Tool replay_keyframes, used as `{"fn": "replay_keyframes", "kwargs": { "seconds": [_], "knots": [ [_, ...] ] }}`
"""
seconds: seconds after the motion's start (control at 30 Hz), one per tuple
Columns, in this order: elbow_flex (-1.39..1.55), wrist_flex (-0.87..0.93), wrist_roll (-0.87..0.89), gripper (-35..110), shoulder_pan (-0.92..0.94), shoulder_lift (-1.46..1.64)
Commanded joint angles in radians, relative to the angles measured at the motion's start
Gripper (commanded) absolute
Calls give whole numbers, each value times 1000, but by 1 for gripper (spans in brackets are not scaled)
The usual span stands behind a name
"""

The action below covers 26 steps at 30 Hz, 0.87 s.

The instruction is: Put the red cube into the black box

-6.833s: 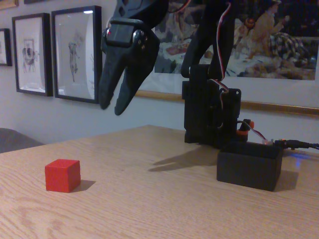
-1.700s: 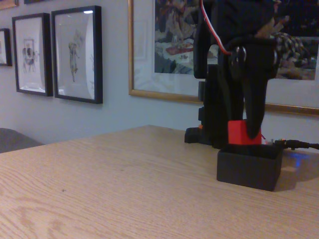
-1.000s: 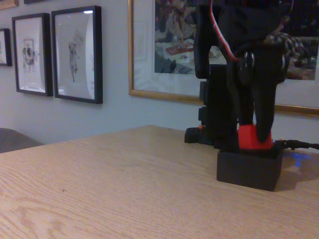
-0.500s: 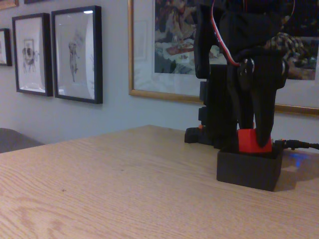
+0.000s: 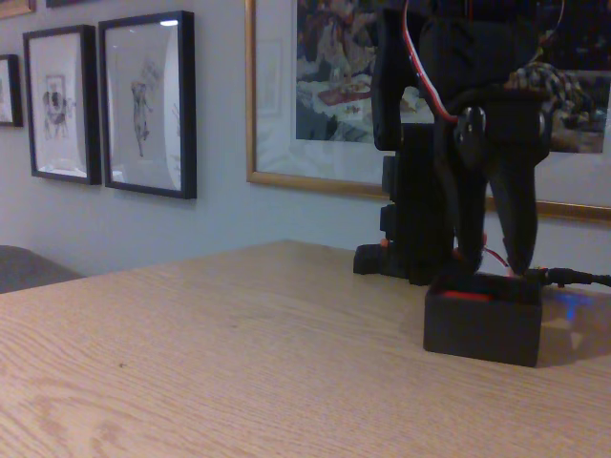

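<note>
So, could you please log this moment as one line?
cube: in box, top just showing | pincer: open, above box | task: cube placed

A: Where does the black box (image 5: pixel 483 327) sit?

B: On the tabletop (image 5: pixel 239 363), at the right of the fixed view, near the back edge of that side.

A: And the red cube (image 5: pixel 465 295)?

B: Inside the box, only its top showing over the near wall.

A: The pincer (image 5: pixel 496 260)?

B: Straight above the box, pointing down, its two fingers apart over the cube; I cannot tell whether they touch it.

A: What stands behind?

B: The arm's base (image 5: pixel 406 229), just behind the box and slightly left. A cable (image 5: pixel 573 278) runs off right behind the box. Framed pictures (image 5: pixel 143 100) hang on the wall at the back, left of the arm.
</note>
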Motion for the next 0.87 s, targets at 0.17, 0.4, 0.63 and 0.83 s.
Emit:
{"fn": "replay_keyframes", "kwargs": {
  "seconds": [0.17,0.4,0.63,0.83],
  "knots": [
    [-184,104,58,28,-135,-3],
    [-222,52,-14,7,-399,-55],
    [-12,-15,-8,0,-618,207],
    [81,-44,17,18,-729,238]
  ]
}}
